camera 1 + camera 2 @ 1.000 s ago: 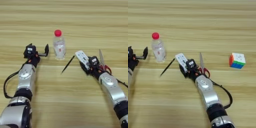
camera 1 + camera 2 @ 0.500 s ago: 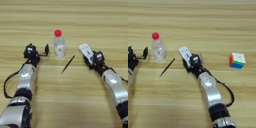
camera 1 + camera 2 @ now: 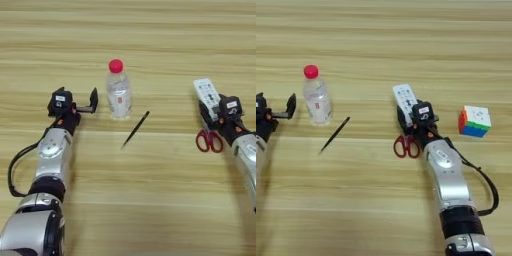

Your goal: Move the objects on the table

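Observation:
A clear bottle with a red cap stands upright left of the table's middle. Just left of it, my left gripper is open and apart from the bottle. A thin black pen lies slanted in front of the bottle. At the right, my right gripper is shut on the near end of the white remote, which points away from me. Red-handled scissors lie just under that wrist, with their blades hidden behind the gripper. Whether the remote touches the wooden table I cannot tell.
A coloured puzzle cube sits on the table right of my right gripper, a short gap away. Black cables loop beside both forearms.
My right gripper has carried the remote to the right and a little away from me, over the scissors' blades. The left arm, bottle and pen have stayed put.

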Tool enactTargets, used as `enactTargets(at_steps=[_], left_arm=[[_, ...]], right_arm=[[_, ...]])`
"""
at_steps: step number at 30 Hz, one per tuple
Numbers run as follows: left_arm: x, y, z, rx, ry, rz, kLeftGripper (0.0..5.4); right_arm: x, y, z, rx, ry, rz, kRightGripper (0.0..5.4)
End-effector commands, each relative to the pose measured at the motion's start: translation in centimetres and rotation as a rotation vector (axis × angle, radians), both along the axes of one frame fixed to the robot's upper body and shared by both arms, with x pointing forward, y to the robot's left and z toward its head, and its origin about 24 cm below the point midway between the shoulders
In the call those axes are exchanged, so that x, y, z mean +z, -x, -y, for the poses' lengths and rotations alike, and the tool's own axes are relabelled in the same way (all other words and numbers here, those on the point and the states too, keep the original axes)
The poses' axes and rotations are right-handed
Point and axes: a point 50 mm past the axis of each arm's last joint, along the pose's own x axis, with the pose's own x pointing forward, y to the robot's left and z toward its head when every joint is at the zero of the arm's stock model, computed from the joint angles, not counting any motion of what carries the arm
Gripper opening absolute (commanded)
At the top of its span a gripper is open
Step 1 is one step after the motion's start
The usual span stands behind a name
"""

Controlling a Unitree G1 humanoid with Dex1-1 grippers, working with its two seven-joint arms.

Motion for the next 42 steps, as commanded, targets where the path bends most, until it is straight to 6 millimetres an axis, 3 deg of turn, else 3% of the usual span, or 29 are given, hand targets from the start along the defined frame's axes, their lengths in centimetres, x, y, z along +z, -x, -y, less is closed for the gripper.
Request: enactTargets(at_steps=[1,19,29,30,42], left_arm=[[0.4,-0.3,0.3,-0.002,-0.005,0.022,5.40],[0.5,-0.3,0.3,0.000,-0.003,0.021,5.40],[0.5,-0.3,0.3,0.001,-0.003,0.022,5.40],[0.5,-0.3,0.3,0.001,-0.003,0.022,5.40],[0.5,-0.3,0.3,0.001,-0.005,0.023,5.40]], right_arm=[[-0.5,0.1,1.7,-0.072,0.006,-0.026,2.92],[-3.8,0.7,4.5,-0.159,0.067,-0.152,2.92],[-4.3,0.7,4.8,-0.159,0.102,-0.158,2.92],[-4.3,0.7,4.7,-0.150,0.117,-0.157,3.21],[-1.6,0.8,3.7,-0.141,0.128,0.023,4.48]])
